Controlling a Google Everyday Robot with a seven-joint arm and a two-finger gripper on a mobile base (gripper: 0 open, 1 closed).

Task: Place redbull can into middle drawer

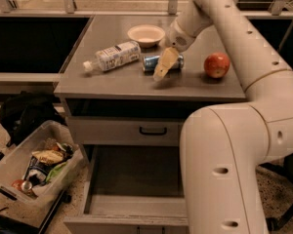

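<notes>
On cabinet top (117, 84), middle: redbull can (149, 63) lay on its side, blue and silver, long axis running left-right, between bottle and apple.
Gripper: gripper (161, 71) hung low over the can's middle, tan tip slanted down toward the front-left. It crossed in front of the can, so only the can's 2 ends showed.
Claw state: could not tell whether open, closed or gripping; contact with the can was not clear from where I stood.
Arm: 1 white arm (244, 57) reached in from the right, its elbow bulking large in the foreground and covering the drawer's right part.
Middle drawer: middle drawer (132, 174) stood open low on the cabinet, grey floor bare where visible, low side wall on the left. The can was well apart from it, up on the top.
Upper front: drawer front (117, 129) was flat grey with 1 black handle (153, 130), just above the open drawer.
Bottle: plastic bottle (115, 56) lay on its side left of the can, white label, cap pointing left, near the can but not touching.
Bowl: bowl (146, 34) was pale and upright, behind the can toward the back edge.
Apple: apple (217, 65) was red, right of the can, apart from it.
Bin: plastic bin (10, 165) sat on the floor left of the cabinet, holding wrappers and other trash.
Bag: black bag (27, 116) lay on the floor behind the bin.
</notes>
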